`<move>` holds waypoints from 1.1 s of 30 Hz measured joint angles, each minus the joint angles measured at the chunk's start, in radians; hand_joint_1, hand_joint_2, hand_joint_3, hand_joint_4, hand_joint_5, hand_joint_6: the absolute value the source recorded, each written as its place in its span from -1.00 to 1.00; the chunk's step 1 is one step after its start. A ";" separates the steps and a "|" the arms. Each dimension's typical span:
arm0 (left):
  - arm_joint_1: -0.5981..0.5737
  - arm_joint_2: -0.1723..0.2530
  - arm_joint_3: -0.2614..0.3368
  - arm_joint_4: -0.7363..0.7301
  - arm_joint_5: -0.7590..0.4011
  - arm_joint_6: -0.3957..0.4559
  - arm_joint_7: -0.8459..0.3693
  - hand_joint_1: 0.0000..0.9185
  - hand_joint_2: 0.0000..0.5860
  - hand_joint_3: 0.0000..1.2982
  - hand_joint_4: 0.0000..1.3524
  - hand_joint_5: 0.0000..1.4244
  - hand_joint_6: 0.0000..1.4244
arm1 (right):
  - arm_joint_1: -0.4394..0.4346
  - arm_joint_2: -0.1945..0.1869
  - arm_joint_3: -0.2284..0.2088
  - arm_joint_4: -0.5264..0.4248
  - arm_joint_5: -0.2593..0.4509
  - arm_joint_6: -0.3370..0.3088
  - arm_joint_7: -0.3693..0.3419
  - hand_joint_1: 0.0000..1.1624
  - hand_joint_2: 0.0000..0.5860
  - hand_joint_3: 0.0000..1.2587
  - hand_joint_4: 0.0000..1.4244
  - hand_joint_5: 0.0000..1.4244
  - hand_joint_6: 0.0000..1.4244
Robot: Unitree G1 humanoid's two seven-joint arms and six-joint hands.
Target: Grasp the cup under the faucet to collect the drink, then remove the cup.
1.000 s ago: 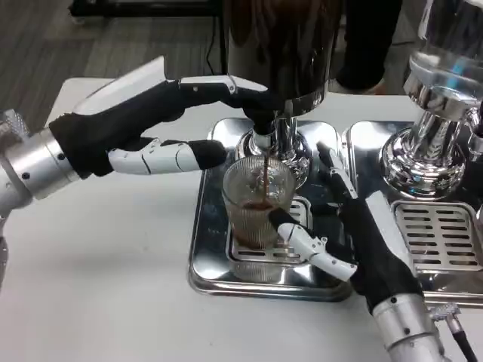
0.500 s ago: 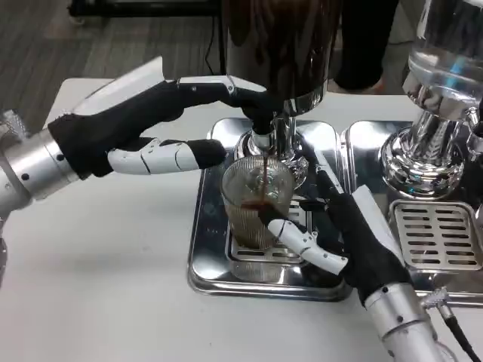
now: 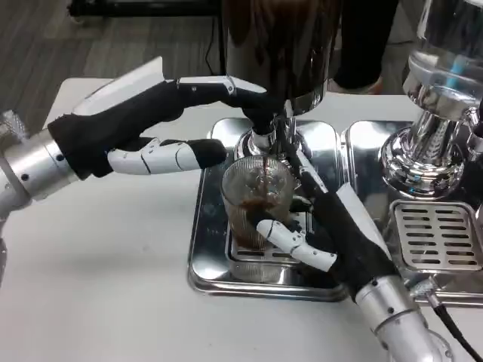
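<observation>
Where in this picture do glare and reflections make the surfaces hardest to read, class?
Head view: the polished drip tray mirrors its surroundings, and the chrome dispenser base at right carries bright highlights. The ribbed glass cup shows dark drink through its wall, and the right hand beside it looks sharp.

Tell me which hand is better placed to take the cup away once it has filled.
Right, probably. The right hand already has its fingers open beside the cup on the drip tray. The left hand is up at the faucet, where the drink is pouring.
</observation>
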 measured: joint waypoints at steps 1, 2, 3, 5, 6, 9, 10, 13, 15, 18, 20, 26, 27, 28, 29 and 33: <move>0.000 0.000 0.000 0.000 0.000 0.000 0.001 -1.00 -0.53 -0.52 -0.58 -0.60 -0.66 | 0.000 0.000 0.000 0.005 0.001 0.000 0.002 -0.26 -0.36 -1.00 -1.00 -1.00 -0.66; 0.001 0.001 0.000 -0.001 0.001 0.000 0.002 -1.00 -0.53 -0.52 -0.58 -0.60 -0.66 | -0.001 0.000 0.001 0.007 0.002 0.000 0.004 -0.25 -0.36 -1.00 -1.00 -1.00 -0.66; 0.001 0.001 0.000 -0.001 0.001 0.001 0.004 -1.00 -0.53 -0.52 -0.58 -0.60 -0.66 | -0.003 0.001 0.001 0.010 0.003 0.000 0.008 -0.26 -0.36 -1.00 -1.00 -1.00 -0.66; 0.002 0.001 0.000 -0.001 0.002 0.001 0.006 -1.00 -0.52 -0.52 -0.58 -0.60 -0.66 | -0.009 0.001 0.002 0.015 0.005 0.000 0.012 -0.26 -0.35 -1.00 -1.00 -1.00 -0.66; 0.003 0.002 0.000 -0.003 0.002 0.001 0.006 -1.00 -0.52 -0.52 -0.58 -0.60 -0.66 | -0.013 0.002 0.004 0.017 0.005 0.000 0.013 -0.26 -0.35 -1.00 -1.00 -1.00 -0.66; 0.005 0.003 -0.001 -0.008 0.003 0.005 0.007 -1.00 -0.50 -0.51 -0.57 -0.60 -0.66 | -0.019 0.002 0.006 0.020 0.005 0.000 0.013 -0.25 -0.35 -1.00 -1.00 -1.00 -0.66; 0.005 0.003 -0.001 -0.010 0.003 0.006 0.007 -1.00 -0.50 -0.51 -0.57 -0.60 -0.66 | -0.019 0.002 0.006 0.020 0.005 0.000 0.013 -0.25 -0.35 -1.00 -1.00 -1.00 -0.67; 0.006 0.004 -0.001 -0.012 0.003 0.009 0.007 -1.00 -0.50 -0.51 -0.57 -0.60 -0.66 | -0.021 0.002 0.007 0.022 0.002 0.002 0.013 -0.25 -0.35 -1.00 -1.00 -1.00 -0.67; 0.006 0.004 -0.001 -0.013 0.003 0.009 0.008 -1.00 -0.49 -0.51 -0.57 -0.60 -0.66 | -0.026 0.002 0.007 0.026 0.000 0.003 0.013 -0.22 -0.38 -1.00 -1.00 -1.00 -0.68; 0.007 0.005 -0.001 -0.014 0.003 0.010 0.008 -1.00 -0.49 -0.51 -0.57 -0.60 -0.66 | -0.035 0.002 0.008 0.039 -0.001 0.003 0.011 -0.18 -0.39 -1.00 -1.00 -1.00 -0.69; 0.007 0.005 -0.001 -0.015 0.003 0.010 0.008 -1.00 -0.47 -0.50 -0.57 -0.60 -0.66 | -0.040 0.002 0.010 0.049 -0.002 0.003 0.010 -0.17 -0.39 -1.00 -1.00 -1.00 -0.69; 0.008 0.008 -0.001 -0.015 0.004 0.010 0.011 -1.00 -0.46 -0.50 -0.56 -0.60 -0.66 | -0.054 0.002 0.020 0.064 -0.004 0.003 0.007 -0.16 -0.40 -1.00 -1.00 -1.00 -0.69; 0.008 0.008 -0.001 -0.016 0.004 0.010 0.012 -1.00 -0.45 -0.50 -0.56 -0.60 -0.66 | -0.056 0.002 0.020 0.065 -0.004 0.003 0.007 -0.14 -0.37 -1.00 -1.00 -1.00 -0.69; 0.009 0.008 -0.001 -0.016 0.004 0.010 0.013 -1.00 -0.45 -0.50 -0.56 -0.60 -0.66 | -0.058 0.002 0.021 0.066 -0.004 0.003 0.007 -0.13 -0.37 -1.00 -1.00 -1.00 -0.69; 0.010 0.008 -0.001 -0.017 0.004 0.010 0.013 -1.00 -0.45 -0.50 -0.55 -0.60 -0.66 | -0.058 0.002 0.021 0.066 -0.004 0.003 0.007 -0.13 -0.37 -1.00 -1.00 -1.00 -0.69; 0.012 0.010 0.000 -0.021 0.004 0.010 0.016 -1.00 -0.45 -0.50 -0.55 -0.60 -0.66 | -0.059 0.001 0.024 0.066 -0.011 0.005 -0.004 -0.06 -0.40 -1.00 -1.00 -1.00 -0.67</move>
